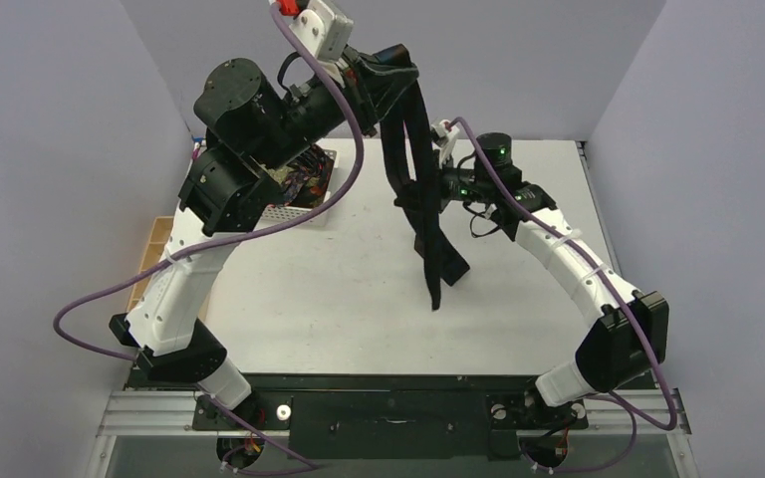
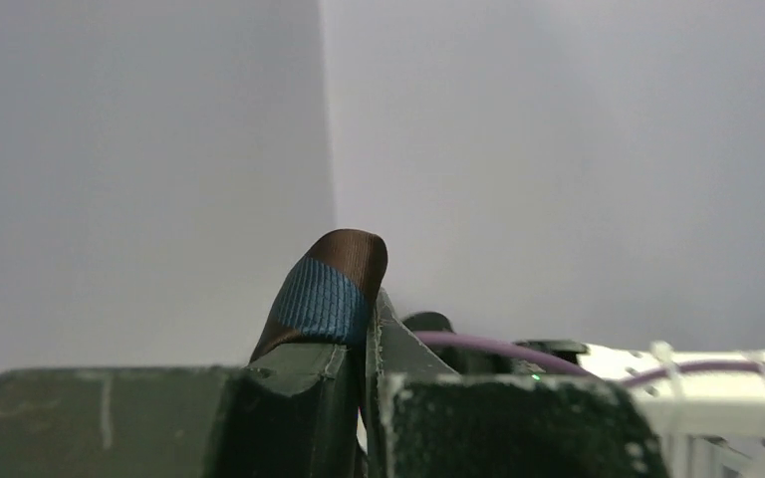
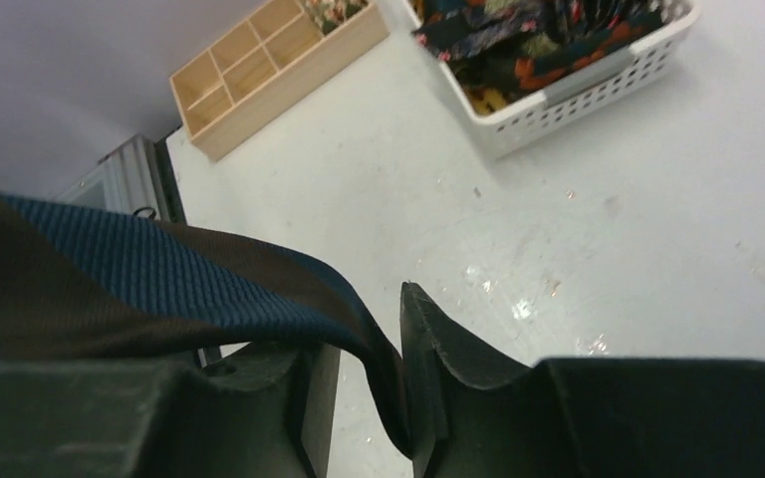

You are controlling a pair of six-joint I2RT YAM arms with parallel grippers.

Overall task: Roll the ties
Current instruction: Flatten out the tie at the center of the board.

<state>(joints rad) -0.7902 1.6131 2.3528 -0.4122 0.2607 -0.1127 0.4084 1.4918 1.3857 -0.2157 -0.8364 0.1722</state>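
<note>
No text, label, brand, number or sign can be read anywhere in these views

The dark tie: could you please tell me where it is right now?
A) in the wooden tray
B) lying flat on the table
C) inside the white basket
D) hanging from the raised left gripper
D: the tie hangs doubled from the left gripper, which is pinched shut on its fold.
</note>
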